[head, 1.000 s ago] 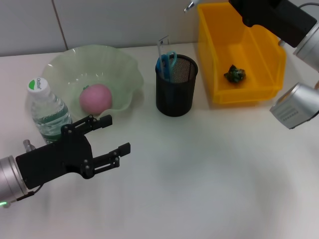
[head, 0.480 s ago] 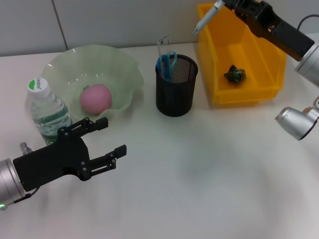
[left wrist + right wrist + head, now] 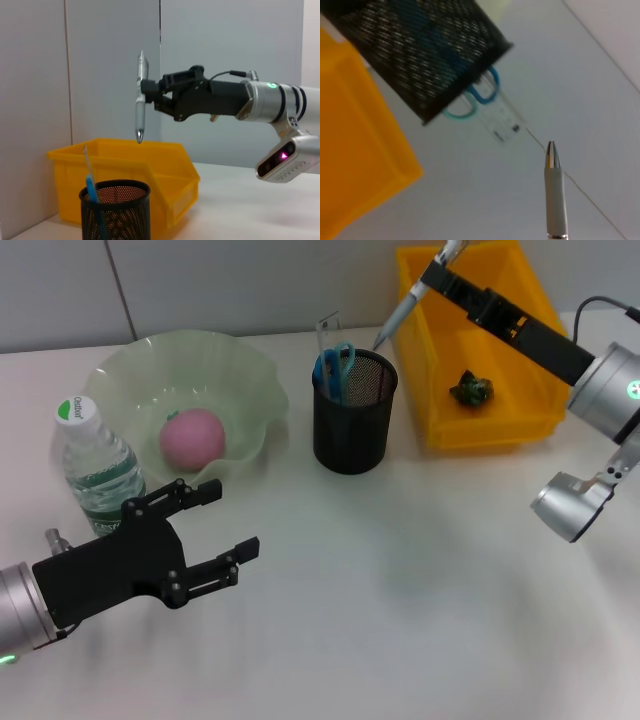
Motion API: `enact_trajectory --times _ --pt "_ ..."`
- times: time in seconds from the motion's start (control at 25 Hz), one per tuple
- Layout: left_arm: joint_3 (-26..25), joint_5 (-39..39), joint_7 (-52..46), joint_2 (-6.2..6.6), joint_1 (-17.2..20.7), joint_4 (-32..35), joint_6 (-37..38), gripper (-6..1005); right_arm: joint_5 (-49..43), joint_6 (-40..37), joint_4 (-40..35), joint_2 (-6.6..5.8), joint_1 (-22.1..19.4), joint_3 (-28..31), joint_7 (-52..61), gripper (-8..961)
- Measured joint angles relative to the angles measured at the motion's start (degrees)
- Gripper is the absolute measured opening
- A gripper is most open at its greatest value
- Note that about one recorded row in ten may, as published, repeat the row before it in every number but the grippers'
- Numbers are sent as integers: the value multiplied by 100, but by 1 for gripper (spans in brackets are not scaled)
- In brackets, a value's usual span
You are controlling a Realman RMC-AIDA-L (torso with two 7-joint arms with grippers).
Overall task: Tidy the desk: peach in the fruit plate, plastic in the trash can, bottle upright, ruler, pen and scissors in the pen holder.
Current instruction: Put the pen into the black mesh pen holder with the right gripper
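Nearest us, the left tool [image 3: 215,525] hangs over the bare desk [image 3: 400,590], fingers spread apart and holding nothing. Just beyond it the bottle [image 3: 92,462] stands upright with its cap on, beside the fruit plate [image 3: 130,380], where the peach [image 3: 192,437] already lies. Farther back sits the pen holder [image 3: 353,412], with the scissors [image 3: 336,365] and the ruler [image 3: 325,332] standing in it. Past that, the yellow trash can [image 3: 540,350] holds the crumpled plastic [image 3: 471,389]. So we judge the pen [image 3: 405,303] to be the one item left.

The right tool [image 3: 155,92] is clamped on the pen's upper half and holds it in the air, tip down, above and just behind the holder's rim.

To do this step well, we judge that the tip should be brought over the open part of the mouth, away from the scissors' handles and the ruler, then lowered until it is well inside before the fingers part. Release from too high risks a bounce off the rim.

The head view makes the pen look slanted, with its tip almost at the rim. The left wrist view corrects that: the pen [image 3: 140,95] hangs near vertical, with a clear gap above the holder [image 3: 114,210]. The right wrist view sees the pen from the side and shows the holder's mouth offset to one side, not under the tip.
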Motion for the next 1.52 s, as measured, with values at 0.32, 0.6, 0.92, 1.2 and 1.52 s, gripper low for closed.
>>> enact_trajectory --times 0.32,0.6,0.92,1.2,1.52 --pt "2 -3 64 -17 0 -34 -24 785 -22 512 234 -12 267 15 -281 128" --pt "1 9 91 -13 0 -34 -33 785 -45 553 407 -16 479 -87 -910 129" --pt "-42 -14 148 -13 16 -34 -60 785 -32 414 715 -27 651 -89 -1583 131" --pt "-51 -106 156 -13 50 -34 -74 785 33 368 912 -24 597 187 -1810 132" --pt "-51 -129 183 -8 43 -19 -80 785 34 417 994 -6 517 284 -1844 133"
